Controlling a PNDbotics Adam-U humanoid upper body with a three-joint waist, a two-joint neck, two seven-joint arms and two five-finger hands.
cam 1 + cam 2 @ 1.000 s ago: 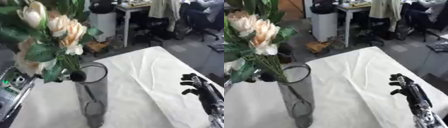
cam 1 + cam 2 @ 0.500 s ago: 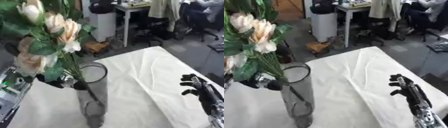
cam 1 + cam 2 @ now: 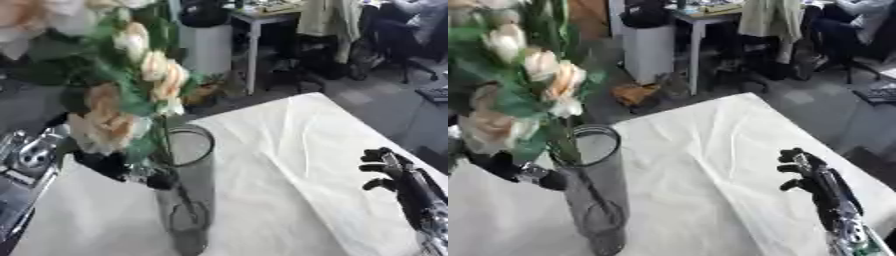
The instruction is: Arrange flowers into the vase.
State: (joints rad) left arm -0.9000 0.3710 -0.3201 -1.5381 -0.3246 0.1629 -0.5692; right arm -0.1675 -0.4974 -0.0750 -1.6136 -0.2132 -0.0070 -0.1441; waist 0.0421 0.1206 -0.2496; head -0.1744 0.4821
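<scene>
A bunch of cream and peach artificial flowers with broad green leaves (image 3: 131,95) stands with its thin stems reaching down inside a tall, smoky-grey clear glass cylinder vase (image 3: 597,200); the blooms spread up and out to the left above the rim, the topmost blurred against the upper edge of the view; the stems can be seen through the glass running toward the bottom of the vase. The vase stands upright on the near left part of a table covered in a creased white cloth (image 3: 289,150). The robot's left hand (image 3: 109,167), black with a silver wrist, comes in from the left and sits against the vase just below the rim, its dark fingers open beside the lower stems of the bunch where they enter the glass; leaves hide part of the hand. The robot's right hand (image 3: 811,175) shows at the lower right, well apart from the vase, raised above the cloth with its black fingers up and partly bent, holding nothing. Beyond the far edge of the table lies an office floor with a white rectangular bin (image 3: 647,47), a light-coloured desk (image 3: 262,20) with clothing draped nearby, and dark chairs (image 3: 394,45) at the upper right.
</scene>
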